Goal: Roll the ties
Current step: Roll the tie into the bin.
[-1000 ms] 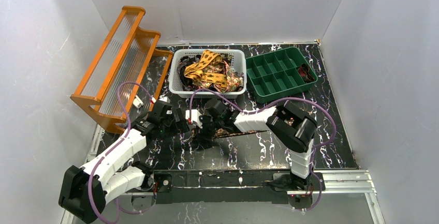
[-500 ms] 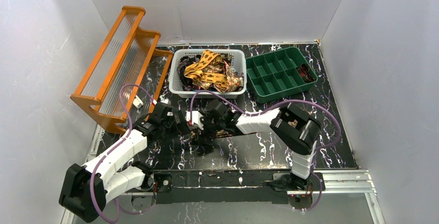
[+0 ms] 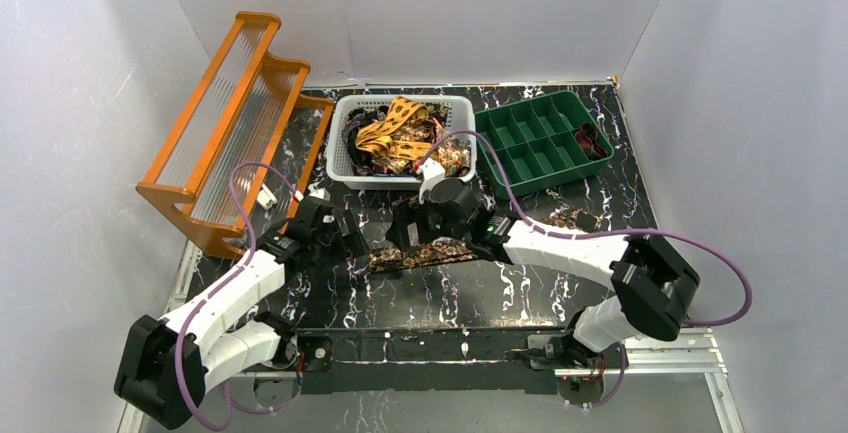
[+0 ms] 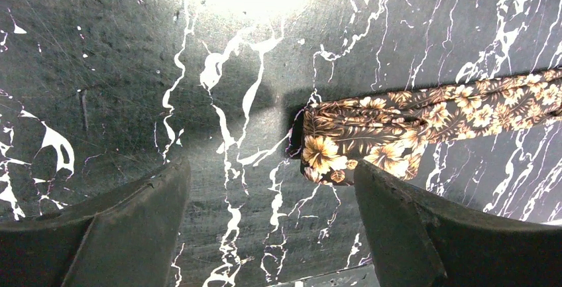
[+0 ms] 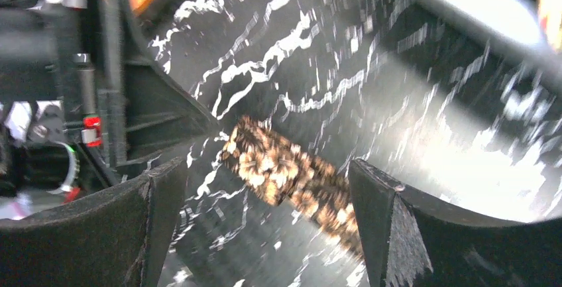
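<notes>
A dark tie with tan flowers point(image 3: 432, 251) lies flat on the black marbled table, running right to its far end point(image 3: 575, 221). Its near end point(image 4: 331, 149) sits just ahead of my left gripper's right finger point(image 4: 424, 224). The left gripper point(image 4: 272, 191) is open over bare table point(image 4: 219, 134), holding nothing. My right gripper point(image 5: 265, 171) is open above the same tie point(image 5: 278, 164), which passes between its fingers, blurred. From above, the left gripper point(image 3: 350, 243) and right gripper point(image 3: 418, 233) hang close together over the tie's left end. More ties point(image 3: 405, 143) fill the white basket.
The white basket point(image 3: 345, 168) stands behind the grippers. A green compartment tray point(image 3: 535, 143) is at the back right, with something dark in one cell. An orange ribbed rack point(image 3: 235, 118) leans at the back left. The left arm's gripper body point(image 5: 99, 101) shows in the right wrist view.
The right gripper has opened and let go of the tie, and its arm has swung out to the right. The tie now lies stretched across the table. The left arm has barely moved.
</notes>
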Tool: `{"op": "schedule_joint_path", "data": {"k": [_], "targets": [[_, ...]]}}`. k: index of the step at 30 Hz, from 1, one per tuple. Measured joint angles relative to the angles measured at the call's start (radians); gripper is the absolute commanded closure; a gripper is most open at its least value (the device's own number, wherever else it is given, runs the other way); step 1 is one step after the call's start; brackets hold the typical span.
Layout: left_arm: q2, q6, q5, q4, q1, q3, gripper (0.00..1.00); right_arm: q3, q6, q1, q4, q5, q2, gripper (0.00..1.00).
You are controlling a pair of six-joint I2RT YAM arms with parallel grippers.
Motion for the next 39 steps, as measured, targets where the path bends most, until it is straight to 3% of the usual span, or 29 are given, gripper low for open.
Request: {"op": "schedule_joint_path", "data": {"k": [5, 10, 19, 27, 33, 39], "targets": [[-0.025, -0.015, -0.01, 0.004, 0.002, -0.011, 0.1, -0.013, 0.324, -0.007, -0.124, -0.005, 0.047, 0.08], [-0.044, -0.019, -0.016, 0.003, 0.005, -0.012, 0.1, -0.009, 0.478, -0.007, -0.153, -0.06, 0.134, 0.22], [-0.046, -0.019, -0.015, 0.004, 0.005, -0.017, 0.1, 0.049, 0.571, -0.007, -0.174, -0.085, 0.235, 0.36], [-0.05, -0.019, -0.008, 0.004, 0.005, -0.034, 0.09, 0.075, 0.586, -0.009, -0.19, -0.083, 0.26, 0.36], [-0.051, -0.02, -0.003, 0.005, 0.005, -0.047, 0.1, 0.076, 0.59, -0.024, -0.189, -0.097, 0.266, 0.42], [-0.049, -0.021, 0.002, 0.011, 0.005, -0.048, 0.09, 0.076, 0.596, -0.035, -0.179, -0.119, 0.267, 0.37]]}}
